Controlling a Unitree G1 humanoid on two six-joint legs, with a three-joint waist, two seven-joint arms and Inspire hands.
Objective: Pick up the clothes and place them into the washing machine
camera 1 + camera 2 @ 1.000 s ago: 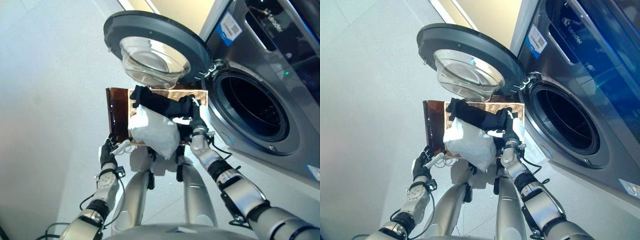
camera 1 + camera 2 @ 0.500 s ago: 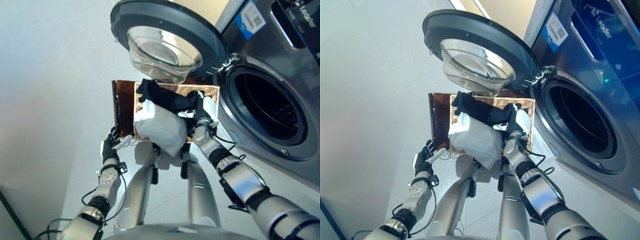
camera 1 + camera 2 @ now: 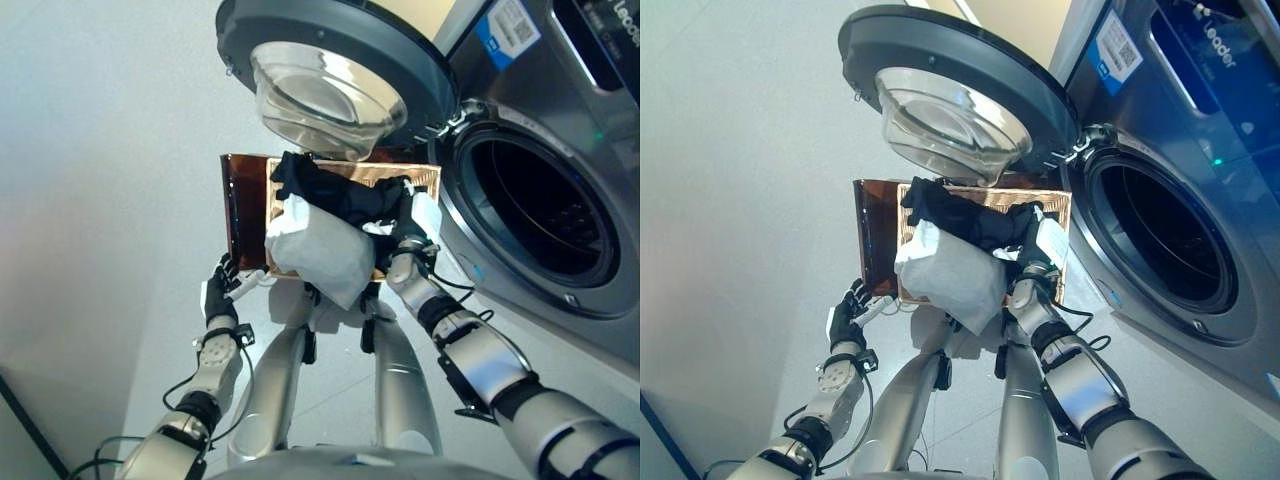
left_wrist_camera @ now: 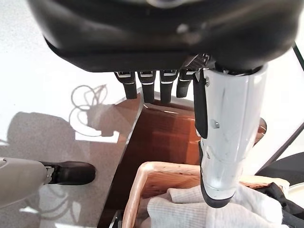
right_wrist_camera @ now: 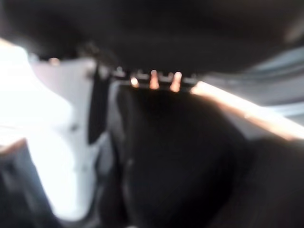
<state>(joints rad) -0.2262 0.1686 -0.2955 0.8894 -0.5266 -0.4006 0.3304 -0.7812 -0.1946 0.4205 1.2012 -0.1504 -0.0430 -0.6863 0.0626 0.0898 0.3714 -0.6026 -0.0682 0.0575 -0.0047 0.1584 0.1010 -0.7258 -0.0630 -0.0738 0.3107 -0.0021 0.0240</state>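
My right hand (image 3: 404, 238) lies on the black garment (image 3: 335, 196) in the basket (image 3: 250, 215); whether it grips, I cannot tell. The washing machine drum (image 3: 540, 205) opens just to its right. My left hand (image 3: 222, 290), fingers relaxed, hangs beside the basket's left corner, near the white cloth (image 3: 320, 250).

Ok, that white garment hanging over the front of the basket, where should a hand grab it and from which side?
Probably the white garment's bunched upper part, where it sits beside the black garment on the basket. Come from above on the robot's left: that side is free, while the right hand is in the clothes by the washing machine.
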